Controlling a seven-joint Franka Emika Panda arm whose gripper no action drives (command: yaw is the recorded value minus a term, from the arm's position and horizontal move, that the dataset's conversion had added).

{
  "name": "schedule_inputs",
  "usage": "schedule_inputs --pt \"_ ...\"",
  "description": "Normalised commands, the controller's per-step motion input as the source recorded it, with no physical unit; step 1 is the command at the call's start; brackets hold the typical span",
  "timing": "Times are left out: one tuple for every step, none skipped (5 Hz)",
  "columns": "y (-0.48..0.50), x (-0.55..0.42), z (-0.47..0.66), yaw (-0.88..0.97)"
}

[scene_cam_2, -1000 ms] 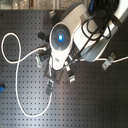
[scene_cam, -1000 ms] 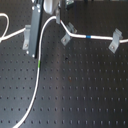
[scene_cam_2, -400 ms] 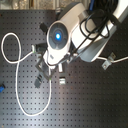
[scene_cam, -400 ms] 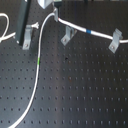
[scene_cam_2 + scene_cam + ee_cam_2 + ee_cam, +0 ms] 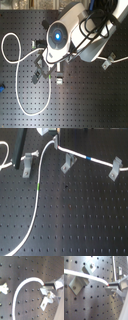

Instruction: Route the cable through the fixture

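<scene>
Sliding slightly toward the first exterior view's left over the last second, the arm (image 5: pixel 20 148) still hangs near the left bracket (image 5: pixel 27 166). I judge that as you carrying a free stretch of the cable (image 5: pixel 35 203) toward that clip. The cable already passes the middle bracket (image 5: pixel 67 164) and the right bracket (image 5: pixel 115 168), with its blue band (image 5: pixel 89 159) between them. From the top it drops past the green band (image 5: pixel 39 187) to the lower left. A second white strand curls at the left edge, close beside the arm.

In the second exterior view the arm's body (image 5: pixel 75 35) has barely moved and hides most of the clips. You can see the cable (image 5: pixel 20 102) lying in a wide loop on the second exterior view's left, and one bracket (image 5: pixel 106 63) well apart on the right.

In the first wrist view the cable (image 5: pixel 89 277) runs over bare table and ends at the fingers (image 5: pixel 120 284). They look pinched on it, with no gap showing.

In the second wrist view the cable (image 5: pixel 22 284) arcs into the fingers (image 5: pixel 58 283) likewise. Slack curls near another bracket (image 5: pixel 3 288), so you may snag it; the clip's raised walls stand in your way.
</scene>
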Motion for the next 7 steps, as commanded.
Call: schedule_inputs --pt "-0.045 0.404 0.00 0.35" --pt "-0.239 0.398 0.01 0.31" --pt "-0.153 0.025 0.00 0.01" --pt "-0.136 -0.218 -0.19 0.00" --pt "-0.187 -0.297 -0.15 0.00" --pt "-0.127 -0.204 -0.14 0.00" --pt "-0.107 -0.172 -0.10 0.00"
